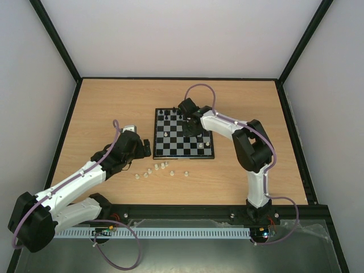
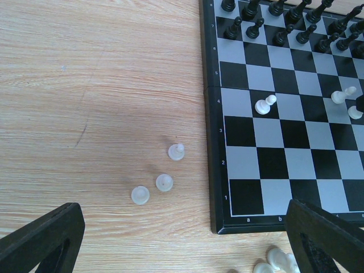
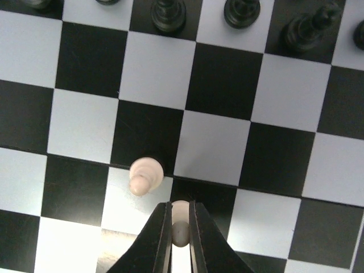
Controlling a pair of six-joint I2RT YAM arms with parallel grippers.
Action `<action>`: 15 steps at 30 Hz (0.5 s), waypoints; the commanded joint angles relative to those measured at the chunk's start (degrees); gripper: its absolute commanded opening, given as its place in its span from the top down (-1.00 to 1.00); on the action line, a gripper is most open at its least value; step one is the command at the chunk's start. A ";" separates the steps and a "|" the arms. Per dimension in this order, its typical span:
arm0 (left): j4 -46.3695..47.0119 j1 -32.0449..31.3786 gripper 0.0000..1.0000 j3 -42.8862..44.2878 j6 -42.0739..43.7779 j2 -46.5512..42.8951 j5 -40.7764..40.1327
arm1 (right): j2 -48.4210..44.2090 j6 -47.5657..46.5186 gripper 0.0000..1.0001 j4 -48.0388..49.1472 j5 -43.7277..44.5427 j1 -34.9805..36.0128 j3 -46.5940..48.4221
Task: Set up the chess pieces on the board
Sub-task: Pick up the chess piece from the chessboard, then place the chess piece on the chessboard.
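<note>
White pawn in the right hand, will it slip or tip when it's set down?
Likely very light: the white pawn is far smaller than a board square. Pinched between the right hand's narrow tips, its smooth rounded body may slip or swivel. Being so small, it could topple if released tilted.

Light wood-grain table (image 1: 114, 108) in a pale-walled booth.
Plain whitish walls (image 1: 182, 34) on 3 sides, black frame bars (image 1: 56, 38) at corners & table edges; white slotted strip (image 1: 170, 232) along near edge; faint dark scuff on wood; soft, even light.
</note>
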 commanded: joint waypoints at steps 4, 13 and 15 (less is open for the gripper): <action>-0.70 0.31 -0.99 -0.37 -0.37 -0.81 0.00 | -6.57 0.06 0.95 -3.45 0.03 0.95 -4.55; -0.19 0.30 -0.99 -0.48 -0.69 -0.48 0.39 | -12.60 1.47 0.95 -2.86 -0.50 3.63 -12.22; -0.08 0.29 -0.99 -0.44 -0.67 -0.45 0.54 | -12.46 1.57 0.95 -2.83 -0.58 3.97 -12.50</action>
